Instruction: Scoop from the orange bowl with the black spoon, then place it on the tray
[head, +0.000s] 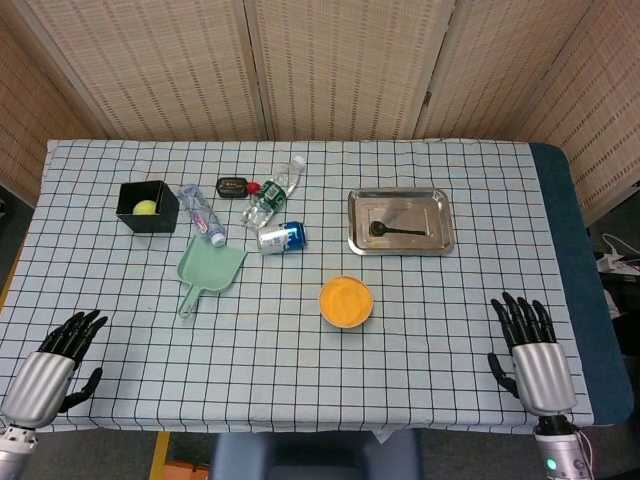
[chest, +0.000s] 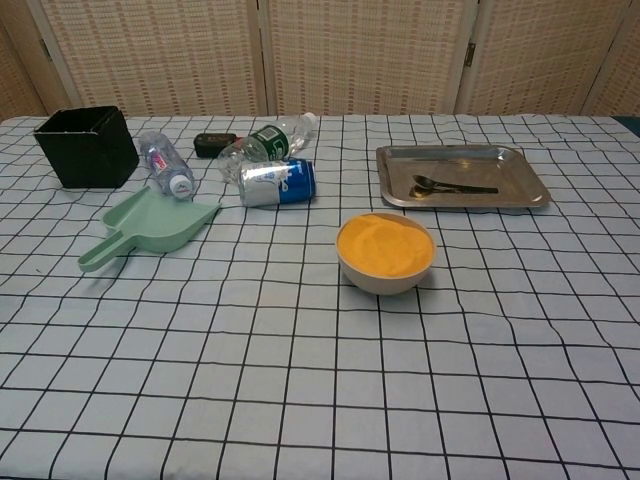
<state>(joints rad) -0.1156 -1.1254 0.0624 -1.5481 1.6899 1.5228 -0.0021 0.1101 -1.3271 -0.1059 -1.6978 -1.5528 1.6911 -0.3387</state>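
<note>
The orange bowl (head: 346, 301) (chest: 386, 252) sits mid-table, full of orange grains. The black spoon (head: 396, 230) (chest: 453, 186) lies inside the steel tray (head: 434, 240) (chest: 520, 180) at the back right, its bowl end to the left. My right hand (head: 530, 352) hangs at the near right edge of the table, fingers spread, holding nothing, far from the tray. My left hand (head: 52, 364) is at the near left edge, fingers apart and empty. Neither hand shows in the chest view.
A green dustpan (head: 207, 272) (chest: 150, 228), a blue can (head: 281, 237) (chest: 277, 183), two plastic bottles (head: 203, 214) (head: 270, 192), a small black item (head: 232, 186) and a black box (head: 148, 207) (chest: 87, 147) holding a yellow ball lie across the left half.
</note>
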